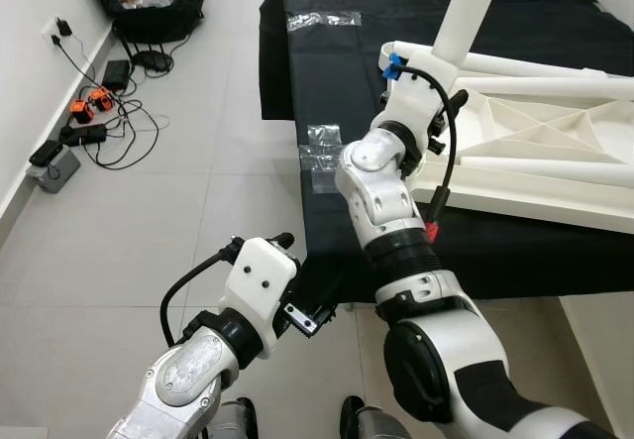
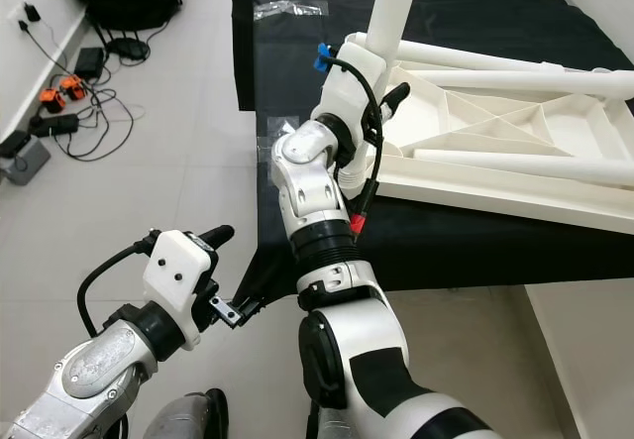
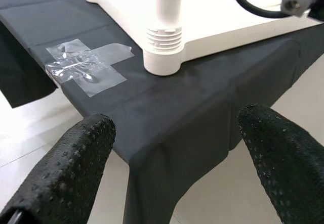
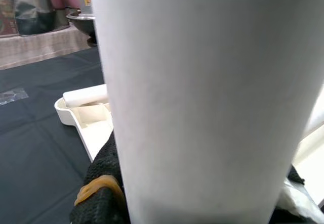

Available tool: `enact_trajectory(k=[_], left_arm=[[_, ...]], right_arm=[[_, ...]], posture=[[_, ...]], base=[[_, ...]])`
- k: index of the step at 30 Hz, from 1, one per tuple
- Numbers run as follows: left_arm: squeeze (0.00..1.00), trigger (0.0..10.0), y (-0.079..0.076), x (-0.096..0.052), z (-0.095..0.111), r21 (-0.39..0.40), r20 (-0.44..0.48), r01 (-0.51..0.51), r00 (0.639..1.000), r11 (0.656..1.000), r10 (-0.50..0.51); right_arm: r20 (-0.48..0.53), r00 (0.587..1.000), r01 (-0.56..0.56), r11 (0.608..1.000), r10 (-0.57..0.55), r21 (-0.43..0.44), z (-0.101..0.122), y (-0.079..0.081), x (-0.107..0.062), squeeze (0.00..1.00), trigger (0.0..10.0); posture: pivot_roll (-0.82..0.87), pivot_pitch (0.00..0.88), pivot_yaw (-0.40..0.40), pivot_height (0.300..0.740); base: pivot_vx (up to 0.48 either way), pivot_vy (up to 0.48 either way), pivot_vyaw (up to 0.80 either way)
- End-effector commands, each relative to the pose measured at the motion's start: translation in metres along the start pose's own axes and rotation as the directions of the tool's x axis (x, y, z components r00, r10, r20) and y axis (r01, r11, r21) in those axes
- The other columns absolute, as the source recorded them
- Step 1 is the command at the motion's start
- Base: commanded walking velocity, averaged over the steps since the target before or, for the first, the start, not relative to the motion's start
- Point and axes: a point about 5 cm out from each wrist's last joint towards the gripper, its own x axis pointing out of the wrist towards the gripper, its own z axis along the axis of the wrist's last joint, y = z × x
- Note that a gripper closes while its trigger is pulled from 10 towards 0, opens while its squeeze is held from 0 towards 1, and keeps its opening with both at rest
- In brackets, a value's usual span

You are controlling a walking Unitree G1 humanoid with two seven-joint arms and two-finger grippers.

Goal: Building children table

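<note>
The white table top (image 1: 535, 152) lies upside down on a black cloth (image 1: 475, 23) spread over a low platform, its ribbed underside facing up so the leg sockets can be reached. At its near corner a white leg (image 1: 474, 8) stands upright in its socket (image 3: 163, 62); the left wrist view shows the ridged, threaded end of the leg just above the socket collar, so it seems to me not yet screwed fully home. Three more legs (image 2: 525, 166) lie flat inside the frame of the top, probably parked there until their turn.

The right gripper (image 2: 381, 57) is clenched around the standing leg just above the corner, its fingers (image 4: 104, 183) pressed against the pale tube, which looms large in the right wrist view. Gripping low on the leg, near the joint, likely gives it good control for turning the leg or holding it straight. The right arm (image 1: 381, 181) reaches up over the edge of the cloth to get there.

The left gripper (image 1: 309, 318) hangs low, off the near edge of the platform and well short of the table top, its fingers (image 3: 61, 168) spread wide with nothing between them; it looks to be waiting.

Patches of clear tape (image 3: 86, 64) pin the cloth down near the corner. On the tiled floor (image 1: 158, 221) by the wall lie cables and a power strip (image 1: 79, 134), with a dark bag (image 1: 154, 3) further back.
</note>
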Motion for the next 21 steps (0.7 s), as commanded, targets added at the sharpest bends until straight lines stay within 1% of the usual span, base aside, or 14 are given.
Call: enact_trajectory(k=[1,9,12,14,15,17,18,21], left_arm=[[0.00,10.0,-0.003,-0.001,-0.001,-0.016,-0.002,0.003,1.000,1.000,-0.003],[0.00,10.0,-0.003,-0.003,0.002,-0.017,0.002,-0.001,1.000,1.000,0.001],[0.00,10.0,-0.003,-0.003,0.002,-0.022,0.001,-0.005,1.000,1.000,0.005],[0.00,10.0,-0.004,-0.003,0.001,-0.024,0.001,-0.006,1.000,1.000,0.006],[0.00,10.0,-0.004,-0.002,0.001,-0.026,0.001,-0.006,1.000,1.000,0.006],[0.00,10.0,-0.004,-0.002,0.001,-0.026,0.001,-0.006,1.000,1.000,0.006],[0.00,10.0,-0.004,-0.002,0.000,-0.028,0.000,-0.007,1.000,1.000,0.007],[0.00,10.0,-0.004,-0.001,-0.001,-0.031,-0.002,-0.008,1.000,1.000,0.007]], right_arm=[[-0.160,0.985,0.059,0.995,-0.071,-0.082,-0.037,-0.006,-0.005,0.00,10.0],[-0.158,0.980,0.109,0.991,-0.120,-0.079,-0.033,0.000,-0.014,0.00,10.0],[-0.150,0.987,0.056,0.997,-0.065,-0.061,-0.031,0.005,-0.016,0.00,10.0],[-0.147,0.988,0.045,0.998,-0.053,-0.054,-0.030,0.007,-0.016,0.00,10.0],[-0.140,0.989,0.036,0.998,-0.042,-0.049,-0.030,0.007,-0.016,0.21,10.0],[-0.140,0.989,0.036,0.998,-0.042,-0.049,-0.030,0.007,-0.016,0.21,10.0],[-0.139,0.990,0.021,0.999,-0.025,-0.035,-0.030,0.008,-0.015,1.00,10.0],[-0.125,0.992,0.001,1.000,-0.003,-0.015,-0.027,0.009,-0.013,1.00,10.0]], posture=[[0.13,0.224,-0.061,0.740],[0.15,0.233,-0.069,0.740],[0.13,0.245,-0.068,0.740],[0.13,0.245,-0.068,0.740],[0.12,0.244,-0.069,0.740],[0.12,0.244,-0.069,0.740],[0.12,0.245,-0.068,0.740],[0.12,0.243,-0.064,0.740]], base=[[0.000,0.000,0.00],[0.000,0.000,0.00],[0.000,0.000,0.00],[0.000,0.000,0.00],[0.000,0.000,0.00],[0.000,0.000,0.00],[0.000,0.000,0.00],[0.000,0.000,0.00]])
